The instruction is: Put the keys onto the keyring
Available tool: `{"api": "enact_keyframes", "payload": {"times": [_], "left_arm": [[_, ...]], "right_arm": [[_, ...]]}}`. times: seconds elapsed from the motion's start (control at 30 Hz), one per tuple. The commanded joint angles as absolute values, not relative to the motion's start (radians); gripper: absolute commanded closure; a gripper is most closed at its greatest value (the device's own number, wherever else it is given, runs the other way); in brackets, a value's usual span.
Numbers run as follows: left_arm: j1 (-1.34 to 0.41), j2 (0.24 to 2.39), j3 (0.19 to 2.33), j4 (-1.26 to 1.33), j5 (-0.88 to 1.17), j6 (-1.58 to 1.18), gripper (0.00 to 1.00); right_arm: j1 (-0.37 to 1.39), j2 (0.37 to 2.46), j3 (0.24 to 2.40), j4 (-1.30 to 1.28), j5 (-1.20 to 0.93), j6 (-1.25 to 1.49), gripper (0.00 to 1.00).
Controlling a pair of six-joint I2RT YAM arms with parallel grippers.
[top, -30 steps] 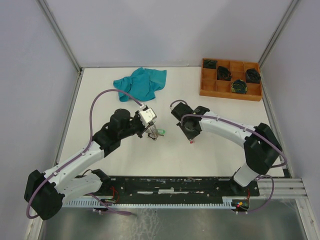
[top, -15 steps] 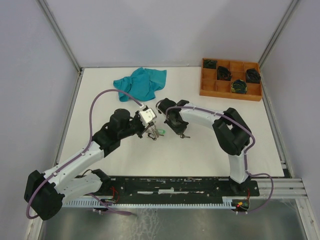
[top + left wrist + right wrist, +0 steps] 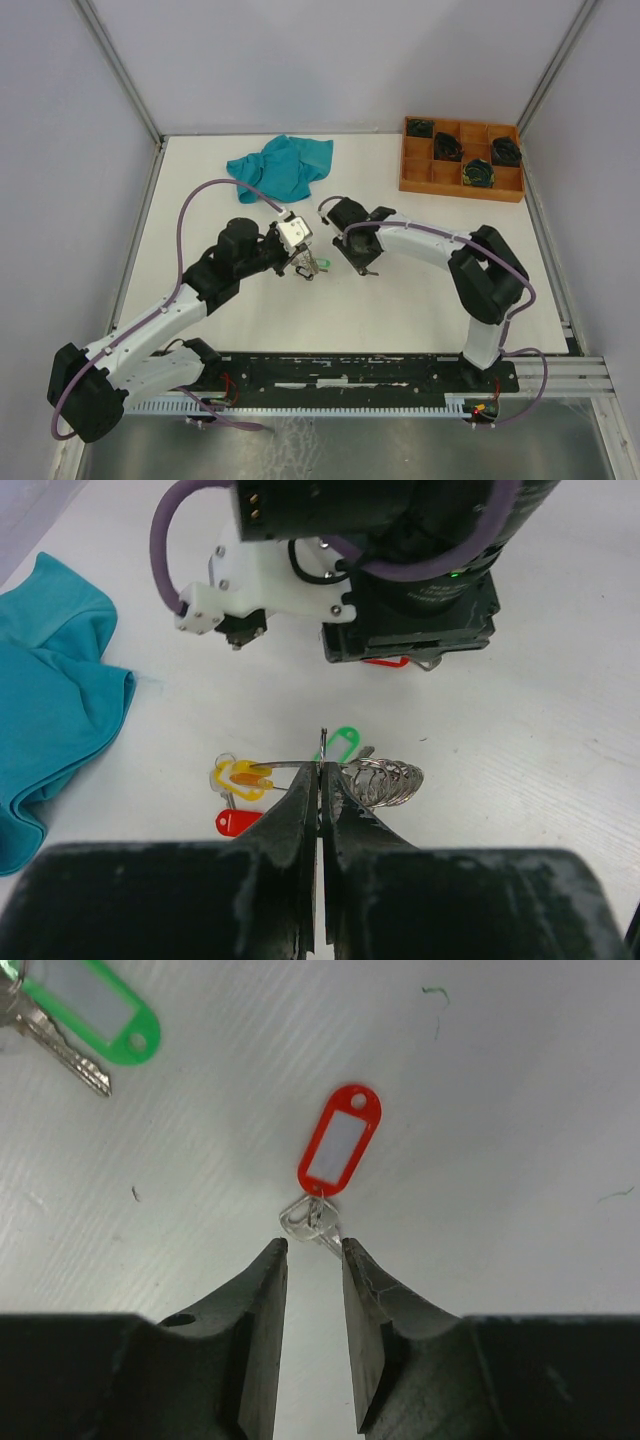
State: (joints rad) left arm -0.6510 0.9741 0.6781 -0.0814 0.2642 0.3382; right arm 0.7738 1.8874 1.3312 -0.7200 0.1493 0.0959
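Observation:
In the left wrist view my left gripper (image 3: pixel 322 770) is shut on the thin silvery wire of the keyring (image 3: pixel 285 764), held well above the table. Around its tips lie a yellow-tagged key (image 3: pixel 240 777), a red-tagged key (image 3: pixel 238 821), a green-tagged key (image 3: pixel 343 743) and a cluster of small silver rings (image 3: pixel 388 780). My right gripper (image 3: pixel 314 1250) is open, low over another red-tagged key (image 3: pixel 340 1150); that key's silver head sits just beyond the fingertips (image 3: pixel 276 1252). From above, the left gripper (image 3: pixel 300 262) and right gripper (image 3: pixel 362 262) are close together.
A teal cloth (image 3: pixel 280 165) lies at the back left. A wooden compartment tray (image 3: pixel 418 170) with dark coiled bundles stands at the back right. The green-tagged key (image 3: pixel 95 1005) also shows at the upper left of the right wrist view.
The right arm swung left towards the left gripper and now hovers over the loose red-tagged key. The left arm has stayed still, holding the wire.

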Motion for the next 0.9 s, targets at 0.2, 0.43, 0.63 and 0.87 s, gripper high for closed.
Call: {"api": "enact_keyframes", "payload": {"times": [0.2, 0.43, 0.63, 0.87], "left_arm": [[-0.647, 0.949, 0.726, -0.052, 0.285, 0.350, 0.97], [-0.648, 0.948, 0.726, -0.051, 0.284, 0.350, 0.97], [-0.647, 0.954, 0.726, -0.050, 0.290, 0.350, 0.97], [-0.647, 0.955, 0.725, -0.051, 0.293, 0.350, 0.97]], "right_arm": [[0.770, 1.643, 1.035, -0.271, 0.166, 0.241, 0.66], [0.770, 1.675, 0.998, -0.232, 0.227, 0.299, 0.73], [0.771, 1.695, 0.979, -0.235, 0.246, 0.328, 0.76], [0.770, 1.698, 0.968, -0.247, 0.243, 0.337, 0.78]]}}
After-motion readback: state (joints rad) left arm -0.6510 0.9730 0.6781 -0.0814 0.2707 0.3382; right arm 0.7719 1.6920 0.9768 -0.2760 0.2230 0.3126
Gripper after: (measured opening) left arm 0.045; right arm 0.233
